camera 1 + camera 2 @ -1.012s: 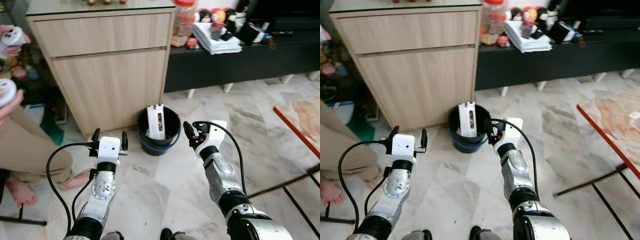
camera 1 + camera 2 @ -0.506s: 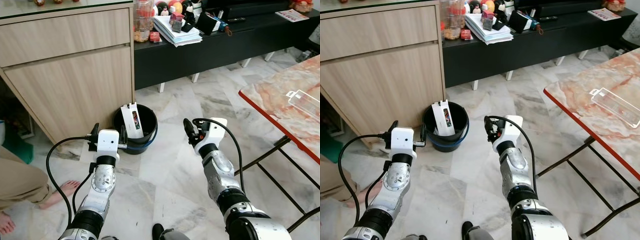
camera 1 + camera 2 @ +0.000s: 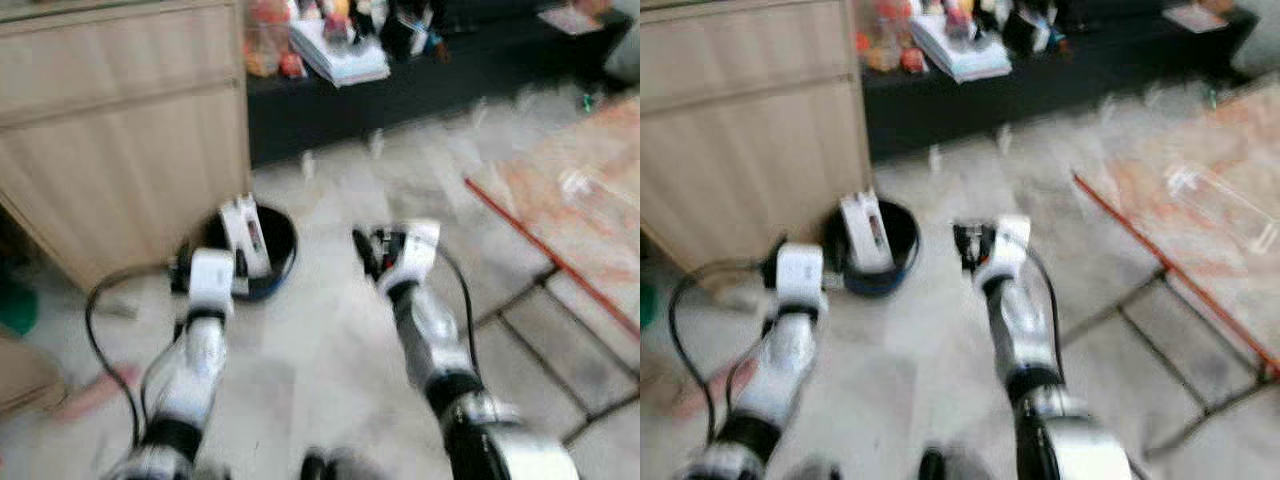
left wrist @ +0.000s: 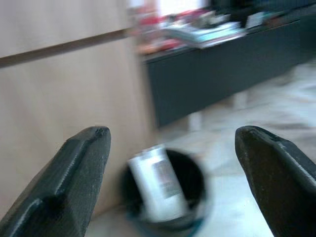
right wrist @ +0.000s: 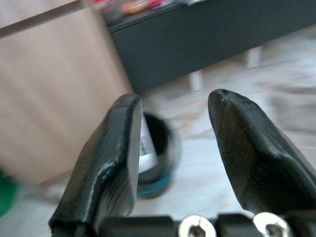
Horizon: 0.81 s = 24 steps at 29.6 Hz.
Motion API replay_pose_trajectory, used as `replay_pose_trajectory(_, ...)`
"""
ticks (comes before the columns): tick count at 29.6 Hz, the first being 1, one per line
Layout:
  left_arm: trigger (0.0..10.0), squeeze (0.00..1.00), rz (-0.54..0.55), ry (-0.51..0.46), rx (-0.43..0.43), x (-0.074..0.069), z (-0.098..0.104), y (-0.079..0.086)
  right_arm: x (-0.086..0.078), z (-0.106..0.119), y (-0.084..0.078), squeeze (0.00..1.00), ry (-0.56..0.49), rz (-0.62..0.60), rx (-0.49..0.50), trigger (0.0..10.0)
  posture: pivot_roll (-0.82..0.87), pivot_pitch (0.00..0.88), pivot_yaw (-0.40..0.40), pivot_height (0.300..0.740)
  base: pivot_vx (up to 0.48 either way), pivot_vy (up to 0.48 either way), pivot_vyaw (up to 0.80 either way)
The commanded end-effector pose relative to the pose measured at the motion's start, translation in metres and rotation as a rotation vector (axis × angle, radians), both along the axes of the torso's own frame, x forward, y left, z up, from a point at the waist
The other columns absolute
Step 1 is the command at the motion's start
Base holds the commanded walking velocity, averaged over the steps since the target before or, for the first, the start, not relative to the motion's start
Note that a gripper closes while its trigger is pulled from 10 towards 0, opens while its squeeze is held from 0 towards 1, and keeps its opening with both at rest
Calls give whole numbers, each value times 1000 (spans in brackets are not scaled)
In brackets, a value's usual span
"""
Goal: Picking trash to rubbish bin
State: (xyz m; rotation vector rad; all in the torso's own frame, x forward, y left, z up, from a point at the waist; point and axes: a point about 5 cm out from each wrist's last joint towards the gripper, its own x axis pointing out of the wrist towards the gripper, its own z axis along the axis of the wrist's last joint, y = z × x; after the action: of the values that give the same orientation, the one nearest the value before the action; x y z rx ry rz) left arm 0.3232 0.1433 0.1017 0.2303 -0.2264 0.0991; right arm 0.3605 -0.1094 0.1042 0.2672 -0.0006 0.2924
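Observation:
A black rubbish bin [image 3: 275, 243] stands on the marble floor beside a wooden cabinet, with a white carton [image 3: 244, 230] upright inside it. The bin [image 4: 192, 187] and carton [image 4: 158, 181] lie ahead of my left gripper [image 4: 173, 182], whose fingers are wide apart with nothing between them. My left gripper [image 3: 210, 268] hovers just short of the bin. My right gripper [image 3: 368, 250] is held up to the right of the bin, open and empty; past its fingers [image 5: 113, 163] the bin [image 5: 160, 158] shows. The head views are blurred.
A light wooden cabinet [image 3: 120, 130] stands behind the bin. A low black TV bench [image 3: 420, 90] carries books and clutter. A marble-topped table with a red edge [image 3: 560, 210] stands at the right, with a clear plastic tray [image 3: 1225, 205] on it.
The whole picture has shifted and blurred, so the camera is moving. Both arms keep the same raised pose, and both grippers stay open.

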Motion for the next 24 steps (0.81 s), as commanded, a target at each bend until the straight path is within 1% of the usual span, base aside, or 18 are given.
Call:
replay_pose_trajectory(1,10000,0,5,18,-1,-1,-4,3,-2,-3,2,0,10,2,3,10000,79,172,-137,740,0,0,-800)
replay_pose_trajectory(24,10000,0,-18,23,-4,-2,-5,-2,-3,-5,3,0,15,4,1,10000,84,143,-129,740,0,0,-800)
